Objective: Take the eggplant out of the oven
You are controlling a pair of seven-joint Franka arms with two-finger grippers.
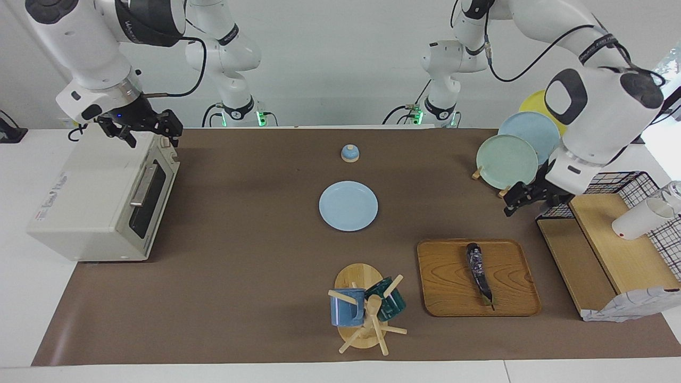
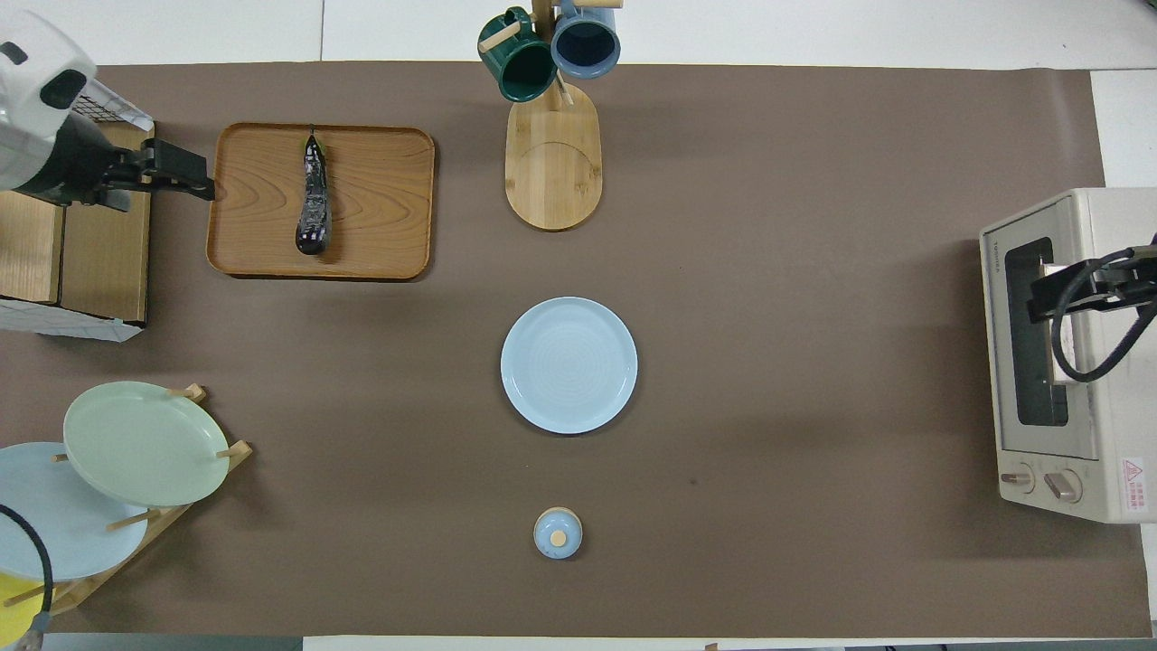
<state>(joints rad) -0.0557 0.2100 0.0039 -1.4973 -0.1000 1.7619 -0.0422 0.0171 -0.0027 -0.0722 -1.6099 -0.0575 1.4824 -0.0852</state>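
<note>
The eggplant (image 1: pixel 479 277) (image 2: pixel 313 195) lies crosswise on the wooden tray (image 1: pixel 447 292) (image 2: pixel 380 226), with nothing touching it. My left gripper (image 1: pixel 520 200) (image 2: pixel 185 174) hangs open in the air beside the tray, over the wooden shelf's edge by the wire rack, holding nothing. The cream-white oven (image 1: pixel 90 197) (image 2: pixel 1085 470) stands at the right arm's end of the table with its glass door shut. Above its top, near the door edge, my right gripper (image 1: pixel 143 131) (image 2: pixel 1080 289) is open and empty.
A light blue plate (image 1: pixel 348 206) lies mid-table, and a small blue lid (image 1: pixel 349 153) sits nearer the robots. A mug tree (image 1: pixel 367 311) stands beside the tray. The plate rack (image 1: pixel 508 154), black wire rack (image 1: pixel 620 183) and wooden shelf (image 1: pixel 612 255) crowd the left arm's end.
</note>
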